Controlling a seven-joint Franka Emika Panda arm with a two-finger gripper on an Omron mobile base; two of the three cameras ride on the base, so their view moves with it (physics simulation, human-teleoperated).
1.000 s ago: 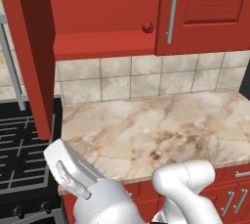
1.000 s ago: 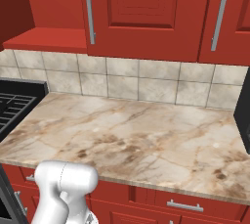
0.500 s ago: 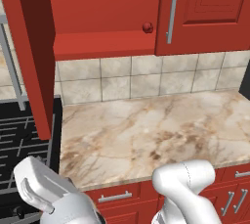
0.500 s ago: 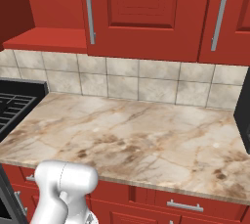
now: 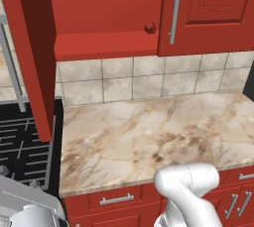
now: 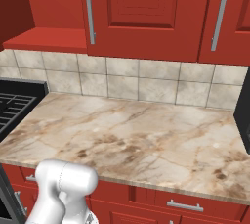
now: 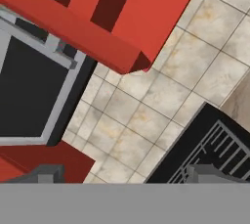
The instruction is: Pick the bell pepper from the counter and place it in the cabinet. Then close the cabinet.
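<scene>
Sitting on the cabinet (image 5: pixel 104 28) shelf, the bell pepper (image 5: pixel 150 28) lay far from the jaws.
Jaws stood wide apart, gripping nothing, facing wall tiles (image 7: pixel 146 120).

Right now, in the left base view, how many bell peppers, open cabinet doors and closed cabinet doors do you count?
bell pepper: 1
open cabinet door: 1
closed cabinet door: 4
Total: 6

My two base cameras look forward and down from behind me, left and right, sharing the counter (image 5: pixel 149 132); my hand camera faces the tiled backsplash (image 7: pixel 146 96) closely, rolled.
</scene>
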